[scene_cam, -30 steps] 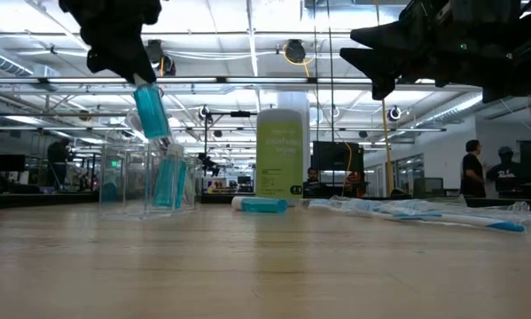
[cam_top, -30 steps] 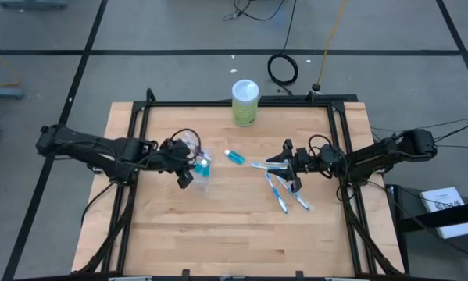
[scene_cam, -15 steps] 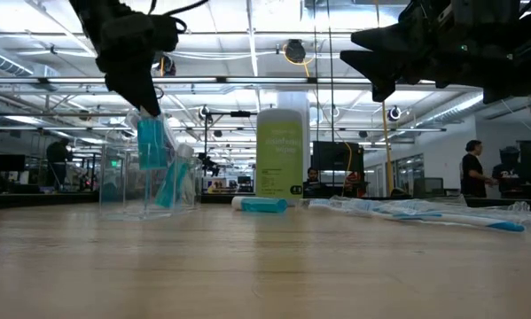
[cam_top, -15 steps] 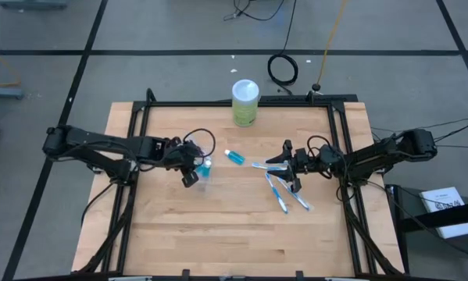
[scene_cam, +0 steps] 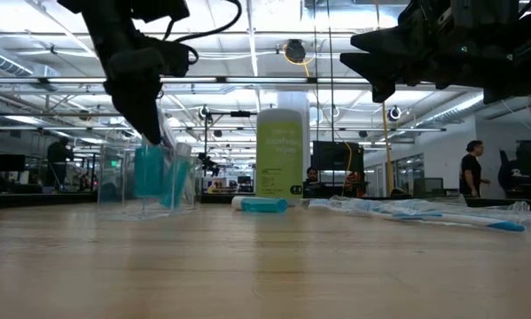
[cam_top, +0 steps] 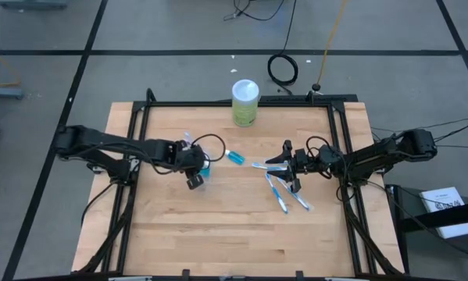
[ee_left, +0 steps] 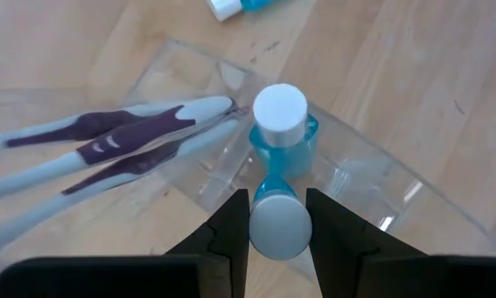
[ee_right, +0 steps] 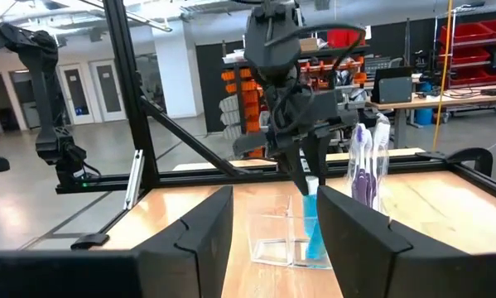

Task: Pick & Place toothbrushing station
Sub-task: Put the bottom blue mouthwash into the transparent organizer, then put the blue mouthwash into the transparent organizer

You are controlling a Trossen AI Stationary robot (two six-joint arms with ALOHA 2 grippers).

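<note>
A teal tube point(ee_left: 279, 222) is gripped by the left gripper point(ee_left: 278, 217) jaws, lowered upright into the clear cup point(ee_left: 380, 178) for storage, while the right gripper point(cam_top: 290, 166) is held open above the toothbrushes point(cam_top: 287, 195).

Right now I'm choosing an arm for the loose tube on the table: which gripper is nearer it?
Left. The left gripper is at the cup, just beside the loose tube; the right gripper hovers farther off, over the toothbrushes.

grey floor point(cam_top: 46, 70), ceiling lights point(scene_cam: 247, 53) (perhaps a workshop).
</note>
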